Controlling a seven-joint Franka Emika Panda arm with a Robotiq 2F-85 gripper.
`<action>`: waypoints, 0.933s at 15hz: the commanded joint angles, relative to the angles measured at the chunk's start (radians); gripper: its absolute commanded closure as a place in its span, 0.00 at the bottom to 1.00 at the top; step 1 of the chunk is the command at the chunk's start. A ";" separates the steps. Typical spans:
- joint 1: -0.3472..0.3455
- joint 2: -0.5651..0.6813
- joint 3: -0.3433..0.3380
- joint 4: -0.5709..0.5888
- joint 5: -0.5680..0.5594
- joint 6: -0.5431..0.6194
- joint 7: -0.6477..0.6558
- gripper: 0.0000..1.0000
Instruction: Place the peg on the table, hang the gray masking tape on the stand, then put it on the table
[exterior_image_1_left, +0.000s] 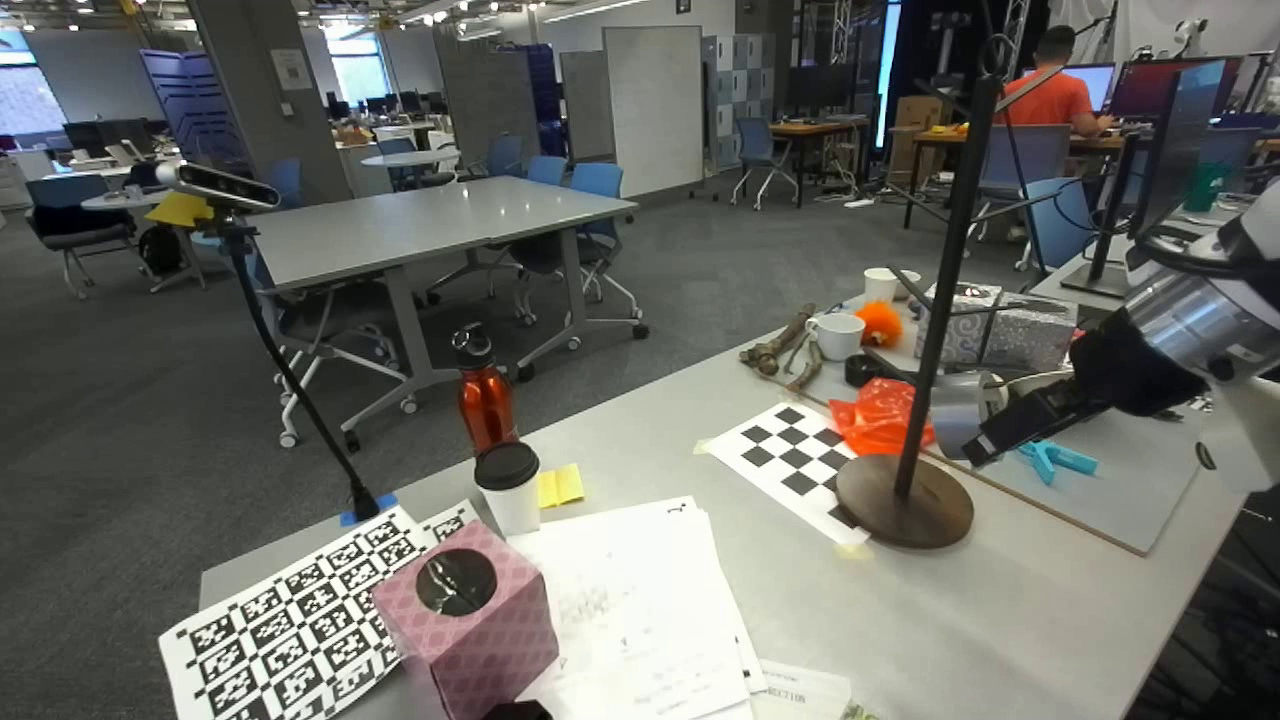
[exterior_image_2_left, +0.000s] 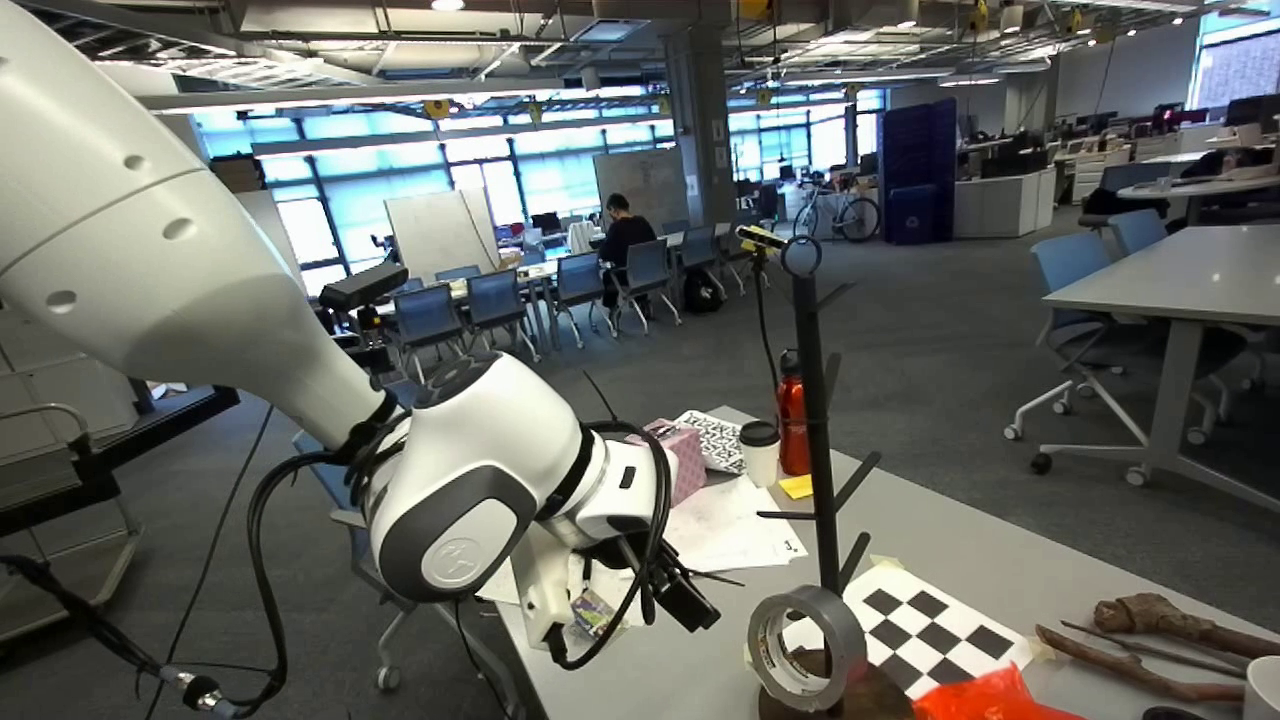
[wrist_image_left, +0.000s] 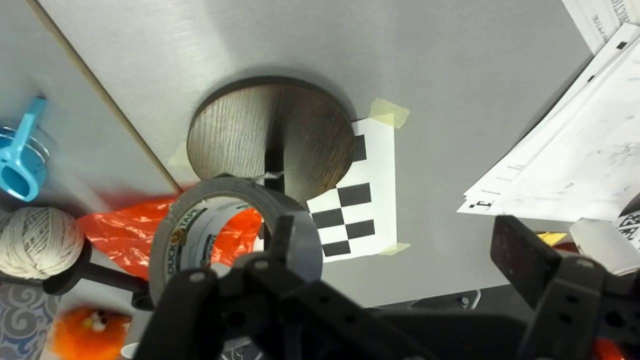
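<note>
In the wrist view the gripper (wrist_image_left: 397, 240) has its jaws wide apart. The roll of gray tape (wrist_image_left: 197, 240) lies beyond one finger (wrist_image_left: 283, 237), which crosses its side wall: most of the roll is outside that finger, while a strip of the wall shows on the inner side, in the gap. I cannot tell whether they touch, or what carries the roll. In both exterior views it is near the pole of the stand (exterior_image_1_left: 946, 280), tilted on edge; whether one of the short pegs (exterior_image_2_left: 858, 480) passes through it, I cannot tell.

The stand is upright on a gray table (exterior_image_1_left: 1000, 620), its round base (exterior_image_1_left: 905, 515) covering part of a checkered sheet (exterior_image_1_left: 785, 445). A red plastic bag (exterior_image_1_left: 880, 415) and a gray board (exterior_image_1_left: 1130, 500) lie near it. Beyond are another table (exterior_image_1_left: 440, 220), blue chairs (exterior_image_1_left: 597, 180) and a person in orange (exterior_image_1_left: 1055, 95).

A white mug (exterior_image_1_left: 836, 338) stands by some sticks (exterior_image_1_left: 785, 345); its inside is too small to make out. A black lid (exterior_image_1_left: 507, 465) hides what the paper cup (exterior_image_1_left: 515, 505) holds, with a capped red bottle (exterior_image_1_left: 487, 405) just behind. The pink tissue box (exterior_image_1_left: 480, 630) has a dark round opening; its contents are unclear.
</note>
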 joint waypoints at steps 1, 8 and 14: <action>-0.017 0.066 -0.016 0.083 -0.024 -0.014 -0.030 0.00; -0.041 0.143 -0.042 0.159 -0.024 -0.027 -0.056 0.00; -0.047 0.198 -0.034 0.206 -0.028 -0.030 -0.068 0.00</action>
